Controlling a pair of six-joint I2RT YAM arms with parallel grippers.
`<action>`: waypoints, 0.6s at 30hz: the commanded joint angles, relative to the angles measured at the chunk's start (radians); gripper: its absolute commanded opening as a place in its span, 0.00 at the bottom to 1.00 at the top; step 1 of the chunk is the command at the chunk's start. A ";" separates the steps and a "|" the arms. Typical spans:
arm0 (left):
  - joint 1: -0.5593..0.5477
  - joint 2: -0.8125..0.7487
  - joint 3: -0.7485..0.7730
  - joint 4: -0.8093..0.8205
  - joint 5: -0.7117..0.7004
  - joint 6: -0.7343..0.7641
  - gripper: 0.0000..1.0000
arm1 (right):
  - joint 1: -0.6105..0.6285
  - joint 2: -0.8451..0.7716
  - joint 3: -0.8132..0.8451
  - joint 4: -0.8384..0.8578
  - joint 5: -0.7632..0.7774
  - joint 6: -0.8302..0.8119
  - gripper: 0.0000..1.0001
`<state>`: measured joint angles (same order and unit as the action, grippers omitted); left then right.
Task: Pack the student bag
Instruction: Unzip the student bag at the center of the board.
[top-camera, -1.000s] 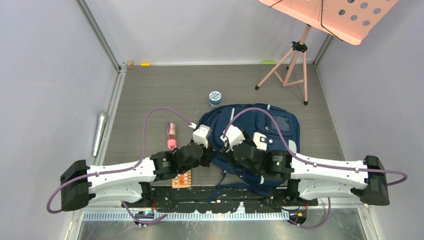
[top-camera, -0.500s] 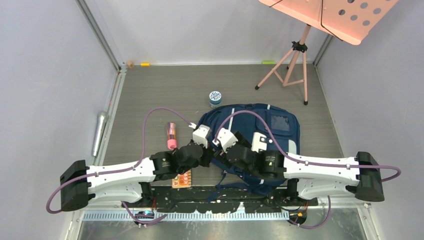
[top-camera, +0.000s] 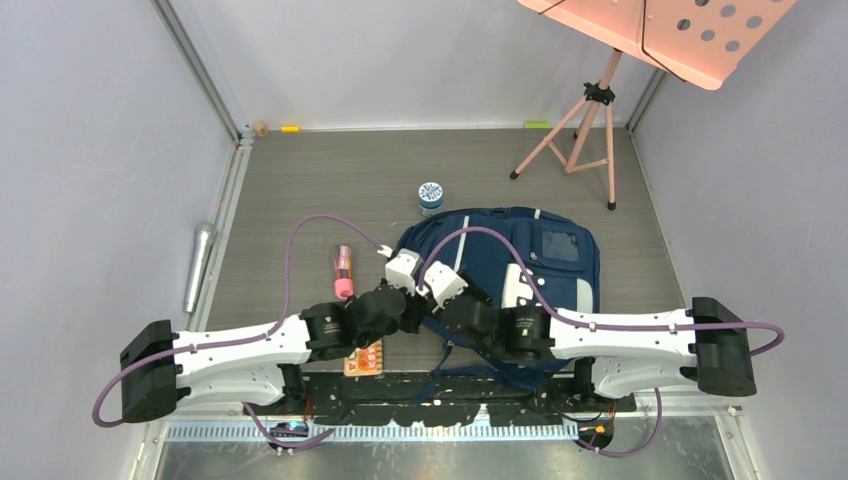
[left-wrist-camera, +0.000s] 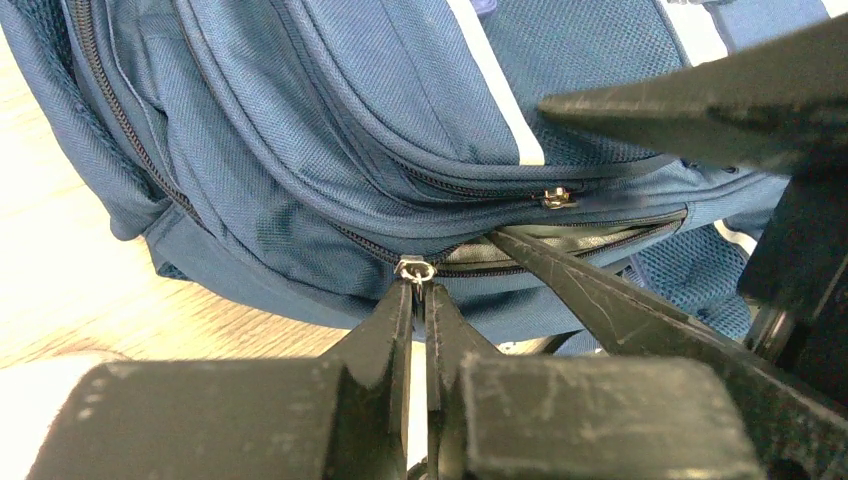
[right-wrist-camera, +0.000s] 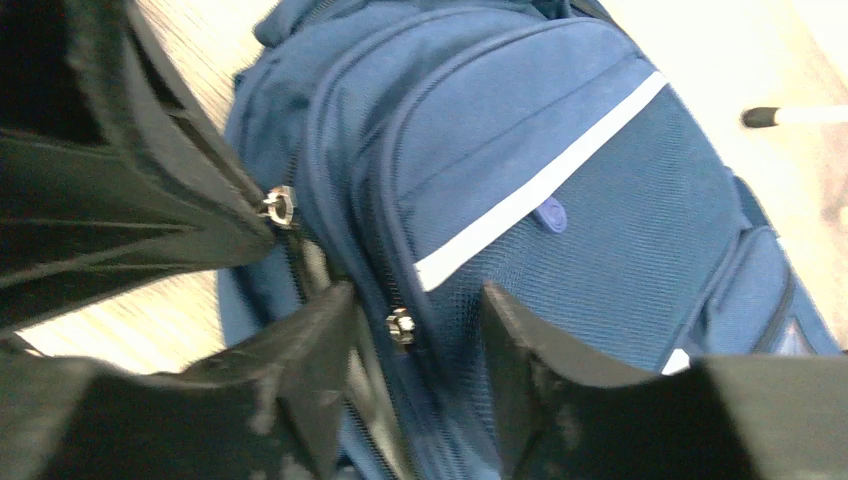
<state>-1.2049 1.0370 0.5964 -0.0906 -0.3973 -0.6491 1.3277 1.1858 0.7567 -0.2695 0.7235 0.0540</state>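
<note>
Two grippers: two zips side by side, near edge of student bag (top-camera: 545, 255)
left gripper (left-wrist-camera: 420, 288): squeezed together on zip pull (left-wrist-camera: 415, 269)
right gripper (right-wrist-camera: 415, 312): spread, second pull (right-wrist-camera: 400, 325) sitting between
where: middle of table (top-camera: 300, 190)

The grey wood-grain surface (top-camera: 300, 200) carries the student bag (top-camera: 575, 285) near its middle. Just beside the bag at its 12 o'clock stands a round blue-lidded jar (top-camera: 430, 194). A pink tube (top-camera: 343, 271) lies at 9 o'clock, an orange card (top-camera: 365, 360) at 7 o'clock, and a pink tripod (top-camera: 583, 130) stands at 1 o'clock.
</note>
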 joint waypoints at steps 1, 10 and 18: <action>-0.004 -0.024 0.032 0.010 -0.035 0.011 0.00 | -0.004 -0.008 -0.021 0.084 0.149 -0.021 0.43; 0.067 -0.017 0.068 -0.057 -0.050 0.037 0.00 | -0.004 -0.076 -0.003 -0.051 0.159 0.008 0.01; 0.197 0.029 0.113 -0.069 -0.036 0.168 0.00 | -0.004 -0.153 0.020 -0.204 0.121 0.077 0.01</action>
<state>-1.0630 1.0405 0.6498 -0.1215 -0.3878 -0.5896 1.3388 1.0866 0.7422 -0.3187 0.7513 0.0795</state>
